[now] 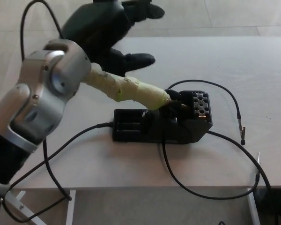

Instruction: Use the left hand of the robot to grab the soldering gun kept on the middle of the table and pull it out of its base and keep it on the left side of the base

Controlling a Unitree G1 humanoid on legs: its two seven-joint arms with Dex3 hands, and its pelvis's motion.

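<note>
Base (pixel 164 125) holds soldering gun (pixel 131 89) | left hand (pixel 107 28) spread wide, empty, above gun

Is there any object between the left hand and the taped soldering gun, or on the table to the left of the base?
Nothing visible blocks the open left hand from the soldering gun. Left of the base, only two black cables cross the table.

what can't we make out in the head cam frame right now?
All in the head view:
- Soldering gun: its rear end and cable exit are covered by the left hand and forearm.
- Gun tip: buried in the base holder.
- Hand-to-gun contact: overlap in the picture, touching or above cannot be told.
- Cables: cut off below the table edge.
- Right hand: out of frame.
</note>
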